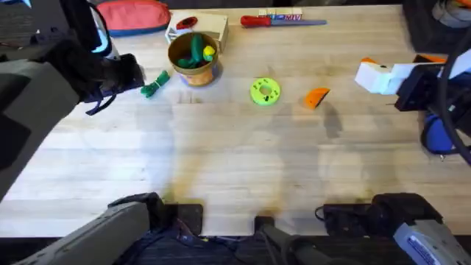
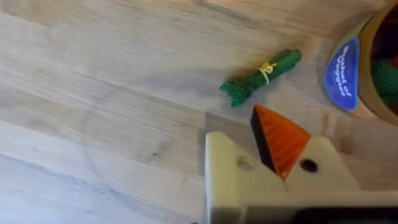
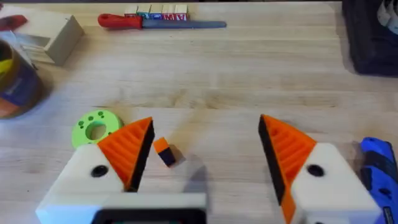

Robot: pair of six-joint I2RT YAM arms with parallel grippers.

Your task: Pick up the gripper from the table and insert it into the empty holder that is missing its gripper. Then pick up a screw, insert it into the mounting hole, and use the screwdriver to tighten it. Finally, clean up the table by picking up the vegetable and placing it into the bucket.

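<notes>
The loose orange gripper [image 1: 317,96] lies on the table right of centre, and in the right wrist view it [image 3: 166,153] rests ahead of my open right gripper [image 3: 206,121] [image 1: 366,73]. My left gripper [image 2: 239,134] [image 1: 125,73] is shut on nothing. One of its fingers is the bare white holder [image 2: 224,171] with a mounting hole [image 2: 244,163]. The green vegetable [image 1: 154,85] [image 2: 261,77] lies just ahead of it, beside the bucket [image 1: 193,60] [image 2: 373,68]. The blue screwdriver [image 3: 377,165] [image 1: 439,136] lies at the right edge. A screw is out of view.
A lime-green disc [image 1: 265,91] [image 3: 94,127] sits mid-table. At the back lie a red-handled file [image 1: 280,20] [image 3: 161,22], a wooden box [image 1: 200,29] and a red pouch [image 1: 132,16]. The bucket holds toy items.
</notes>
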